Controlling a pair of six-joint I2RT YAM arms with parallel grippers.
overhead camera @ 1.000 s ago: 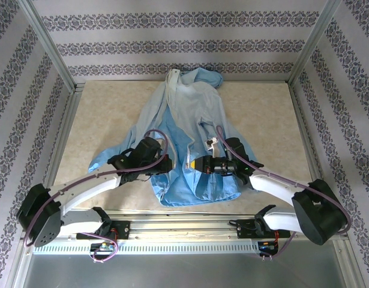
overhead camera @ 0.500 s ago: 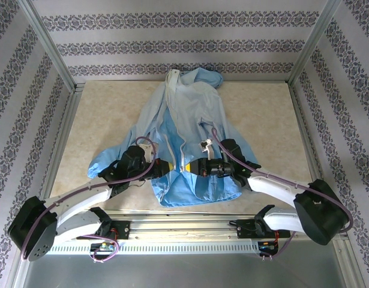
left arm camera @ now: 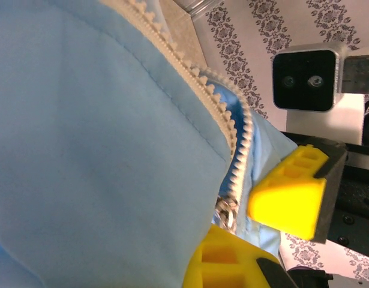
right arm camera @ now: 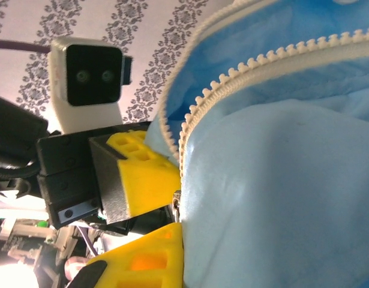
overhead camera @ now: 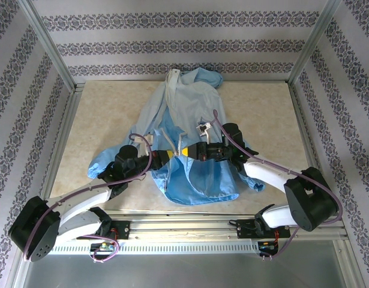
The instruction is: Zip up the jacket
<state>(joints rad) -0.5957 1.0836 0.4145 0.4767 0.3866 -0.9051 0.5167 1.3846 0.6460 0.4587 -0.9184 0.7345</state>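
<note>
The light-blue jacket (overhead camera: 190,114) lies spread on the table, hood at the far end. Its white zipper strip (left arm camera: 229,129) curves down to a metal slider (left arm camera: 226,213), which also shows in the right wrist view as the slider (right arm camera: 177,203). My left gripper (overhead camera: 164,155) and right gripper (overhead camera: 187,152) meet tip to tip at the zipper on the lower front. Both are shut on the jacket's front edges beside the zipper teeth (right arm camera: 262,59). Fabric hides one finger of each. In the left wrist view the left gripper (left arm camera: 202,255) faces the right gripper's yellow finger (left arm camera: 289,195).
The beige table (overhead camera: 262,108) has aluminium frame posts (overhead camera: 49,45) and patterned walls on three sides. A metal rail (overhead camera: 184,231) with the arm bases runs along the near edge. The jacket's left sleeve (overhead camera: 103,162) trails toward the left arm.
Both grippers have drawn closer together and moved slightly farther from the near edge. The jacket's lower front has shifted and bunched with them.
</note>
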